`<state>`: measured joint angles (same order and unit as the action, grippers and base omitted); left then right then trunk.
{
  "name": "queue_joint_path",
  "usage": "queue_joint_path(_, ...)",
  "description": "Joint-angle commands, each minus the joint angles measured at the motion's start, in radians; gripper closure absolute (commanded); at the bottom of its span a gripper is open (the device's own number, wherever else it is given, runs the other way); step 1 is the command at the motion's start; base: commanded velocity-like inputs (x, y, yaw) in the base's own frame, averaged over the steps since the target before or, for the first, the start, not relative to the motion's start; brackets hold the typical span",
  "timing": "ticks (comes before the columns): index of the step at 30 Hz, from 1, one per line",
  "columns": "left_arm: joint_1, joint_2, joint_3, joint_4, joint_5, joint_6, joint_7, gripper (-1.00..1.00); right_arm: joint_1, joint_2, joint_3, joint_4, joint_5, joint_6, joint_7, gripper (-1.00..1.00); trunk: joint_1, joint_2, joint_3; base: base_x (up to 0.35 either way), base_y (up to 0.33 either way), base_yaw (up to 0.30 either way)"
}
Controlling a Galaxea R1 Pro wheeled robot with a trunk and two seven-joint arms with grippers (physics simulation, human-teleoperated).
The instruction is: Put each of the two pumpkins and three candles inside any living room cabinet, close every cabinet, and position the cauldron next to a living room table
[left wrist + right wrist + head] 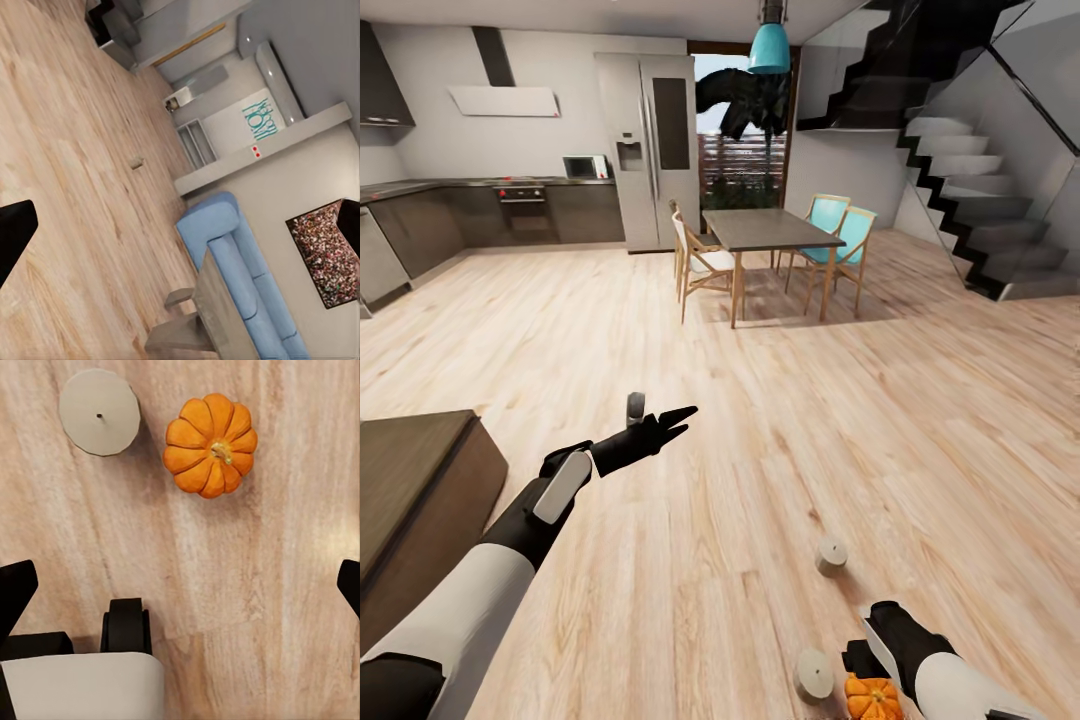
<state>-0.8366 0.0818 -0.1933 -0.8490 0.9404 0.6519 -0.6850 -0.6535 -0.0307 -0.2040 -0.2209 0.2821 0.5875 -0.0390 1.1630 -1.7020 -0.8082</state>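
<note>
The left gripper [678, 420] reaches out over the bare floor, its jaws slightly apart with nothing between them; in the left wrist view its dark fingertips [15, 232] sit at opposite edges, wide of each other. On it, at 11 o'clock, a grey piece of the gripper itself stands upright. The right gripper [860, 662] hangs low at the head view's 5 o'clock, jaws spread wide and empty, its fingertips [13, 592] at the picture's two edges in the right wrist view. Below it a pumpkin [211, 444] sits on the floor, stem up, with a candle [100, 412] just beside it, apart and not touching; in the head view that pumpkin [872, 697] lies right by the wrist and the candle [814, 675] at its 9 o'clock. A second candle [831, 555] rests farther out, at 12 o'clock from that pair. The wooden floor [760, 420] is pale planking running through an open room: the end of a dark-brown cabinet [415, 500] at 8 o'clock, a dining table [770, 230] with chairs at 12, a kitchen at 10, stairs at 2. The left wrist view adds a blue sofa [232, 277] against a wall and a low table [217, 315] before it.
</note>
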Motion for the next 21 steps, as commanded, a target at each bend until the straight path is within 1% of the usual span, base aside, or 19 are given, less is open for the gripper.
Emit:
queue_joint_path(1,0.000,0.000,0.000,0.000,0.000,0.000,0.000,-1.00,0.000,0.000,0.000,0.000,0.000,0.000,0.000,-1.00,0.000,0.000,0.000,0.000,0.000,-0.218)
queue_joint_path(4,0.000,0.000,0.000,0.000,0.000,0.000,0.001,-1.00,0.000,0.000,0.000,0.000,0.000,0.000,-0.001,-1.00,0.000,0.000,0.000,0.000,0.000,-0.223)
queue_joint_path(7,0.001,-0.001,0.000,0.000,0.000,0.000,0.001,-1.00,0.000,0.000,0.000,0.000,0.000,0.000,-0.001,-1.00,0.000,0.000,0.000,0.000,0.000,-0.110)
queue_joint_path(11,0.001,-0.001,0.000,0.001,0.000,0.000,0.000,-1.00,0.000,0.000,0.000,0.002,-0.001,0.001,-0.002,-1.00,0.000,0.000,0.000,0.000,0.000,-0.024)
queue_joint_path(16,0.001,-0.001,0.000,0.001,0.000,0.000,0.001,-1.00,0.000,0.018,0.000,0.002,0.000,0.001,-0.002,-1.00,0.000,0.000,0.000,0.000,0.000,-0.002)
queue_joint_path(21,0.001,-0.001,0.000,0.001,0.001,0.000,0.000,-1.00,0.000,0.020,0.000,0.002,0.000,0.002,-0.002,-1.00,0.000,0.000,0.000,0.000,0.000,0.000)
